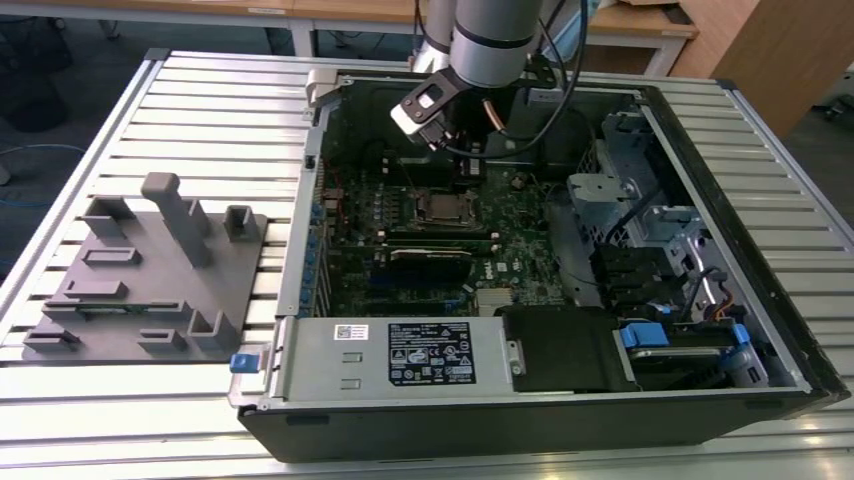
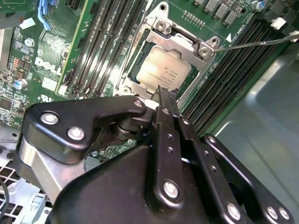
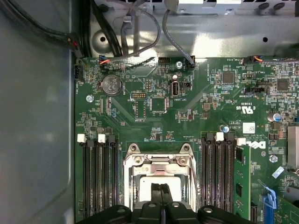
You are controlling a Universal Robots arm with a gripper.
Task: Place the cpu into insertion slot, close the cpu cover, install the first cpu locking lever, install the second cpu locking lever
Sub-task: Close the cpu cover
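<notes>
The gripper (image 2: 164, 95) is hanging with its jaws pressed together, holding nothing, its tips just over the near edge of the cpu (image 2: 161, 70). The cpu is lying flat in the insertion slot (image 2: 161, 22), directly ahead of the tips, with the cpu cover (image 2: 183, 43) lying down around it. Beyond, in the second wrist view, a thin locking lever (image 2: 261, 43) is sticking out across the memory slots (image 2: 233, 70) (apparently unlatched). The exterior view is placing the arm over the open computer case (image 1: 747, 110).
</notes>
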